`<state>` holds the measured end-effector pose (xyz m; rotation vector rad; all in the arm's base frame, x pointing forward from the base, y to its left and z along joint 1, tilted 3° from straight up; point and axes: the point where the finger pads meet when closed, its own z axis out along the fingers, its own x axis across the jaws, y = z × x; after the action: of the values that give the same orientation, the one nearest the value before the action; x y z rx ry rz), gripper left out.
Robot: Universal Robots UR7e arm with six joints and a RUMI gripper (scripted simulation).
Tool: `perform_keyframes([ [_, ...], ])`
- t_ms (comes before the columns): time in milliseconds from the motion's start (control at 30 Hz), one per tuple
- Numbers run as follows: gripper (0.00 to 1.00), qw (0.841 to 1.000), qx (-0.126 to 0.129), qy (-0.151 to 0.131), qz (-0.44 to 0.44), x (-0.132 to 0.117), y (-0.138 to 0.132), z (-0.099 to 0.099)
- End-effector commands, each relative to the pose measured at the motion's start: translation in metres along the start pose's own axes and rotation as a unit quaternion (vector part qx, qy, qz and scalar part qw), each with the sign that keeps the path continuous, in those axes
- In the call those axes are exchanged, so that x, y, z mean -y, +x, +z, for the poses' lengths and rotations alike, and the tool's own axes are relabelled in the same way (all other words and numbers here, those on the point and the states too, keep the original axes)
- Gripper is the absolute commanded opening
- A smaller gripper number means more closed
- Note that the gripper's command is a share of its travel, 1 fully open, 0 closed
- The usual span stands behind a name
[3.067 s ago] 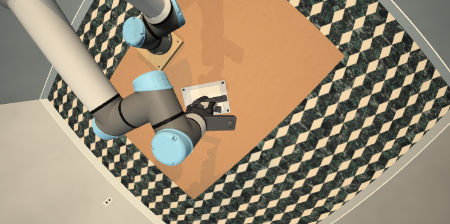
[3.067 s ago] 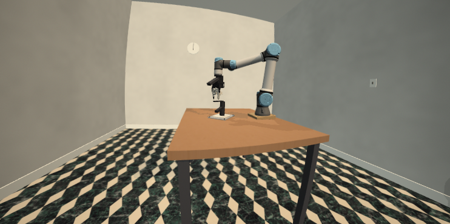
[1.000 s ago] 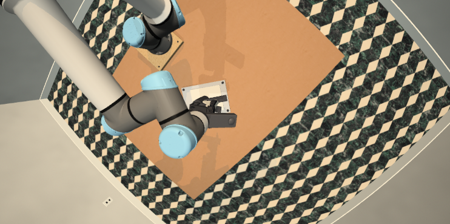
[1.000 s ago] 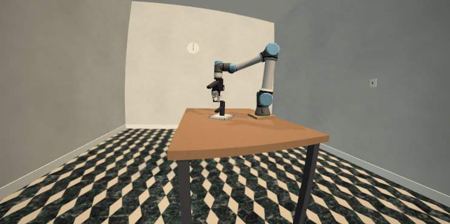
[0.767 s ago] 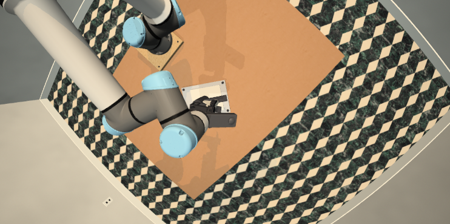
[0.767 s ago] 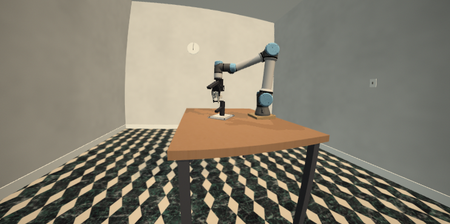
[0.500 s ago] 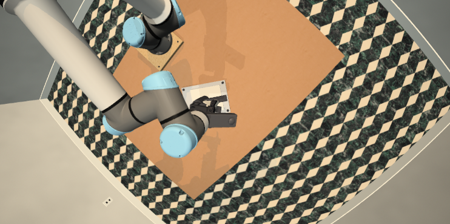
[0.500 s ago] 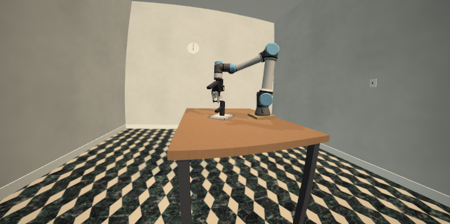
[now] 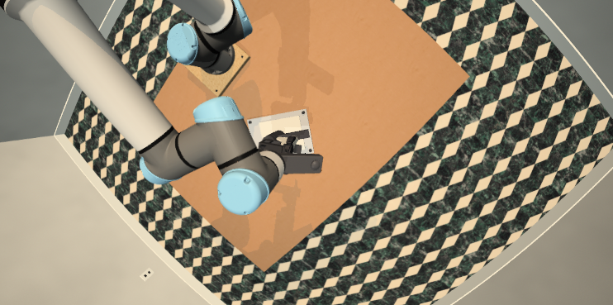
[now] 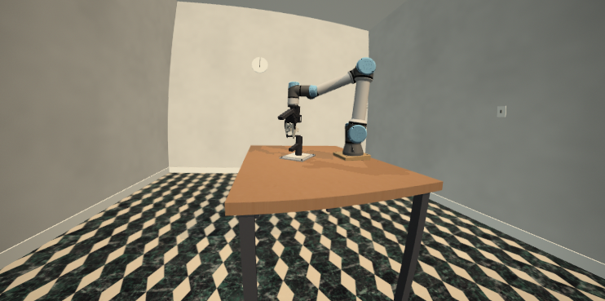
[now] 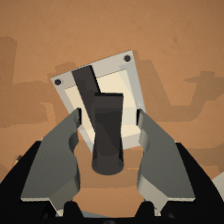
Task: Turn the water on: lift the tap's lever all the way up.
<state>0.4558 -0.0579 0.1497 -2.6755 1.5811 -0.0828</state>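
The dark tap (image 11: 107,134) stands on a white base plate (image 11: 97,97) on the wooden table. In the wrist view its thick rounded top lies between my two grey fingers, and a flat dark bar (image 11: 86,85) runs from it toward the plate's far corner. My gripper (image 11: 109,109) is partly open and straddles the tap's top, with a narrow gap on each side. From the side, the gripper (image 10: 289,130) hangs straight down just above the tap (image 10: 298,146). From overhead, the gripper (image 9: 290,143) covers most of the tap on the plate (image 9: 281,127); I cannot tell the lever's angle.
The arm's base (image 10: 355,139) stands on a small cork-coloured mount (image 9: 218,69) at the table's back right. The table edge (image 10: 330,203) lies well in front of the plate. Patterned floor surrounds the table.
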Motion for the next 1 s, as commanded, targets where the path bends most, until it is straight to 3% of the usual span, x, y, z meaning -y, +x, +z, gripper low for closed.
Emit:
perform_keyframes([
  [0, 0.38, 1.000, 0.001, -0.001, -0.001, 0.0004, -0.0008, 0.0011],
  [533, 0.38, 1.000, 0.001, -0.001, -0.001, 0.0004, -0.0008, 0.0011],
  [567, 0.00, 1.000, 0.001, -0.001, -0.001, 0.0004, -0.0008, 0.0011],
  [967, 0.00, 1.000, 0.001, -0.001, -0.001, 0.0004, -0.0008, 0.0011],
])
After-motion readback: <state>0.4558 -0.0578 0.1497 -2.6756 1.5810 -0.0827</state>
